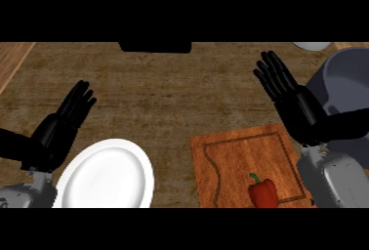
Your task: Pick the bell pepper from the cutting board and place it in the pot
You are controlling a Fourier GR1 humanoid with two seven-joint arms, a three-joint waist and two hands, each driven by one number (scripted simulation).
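Bell pepper (pixel 263 191) on cutting board (pixel 245 168), below right hand (pixel 292 100); fingers straight, holding nothing

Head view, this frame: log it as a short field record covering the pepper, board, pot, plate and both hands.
bell pepper: red, green stem, lying on the cutting board near its lower right corner
cutting board: wooden, lower right of the counter
pot: grey, at the right edge, partly behind the right forearm
plate: white, lower left, nothing on it
left hand: open, fingers up, resting at left
right hand: open, fingers straight, above the board, holding nothing
task state: pepper not yet picked
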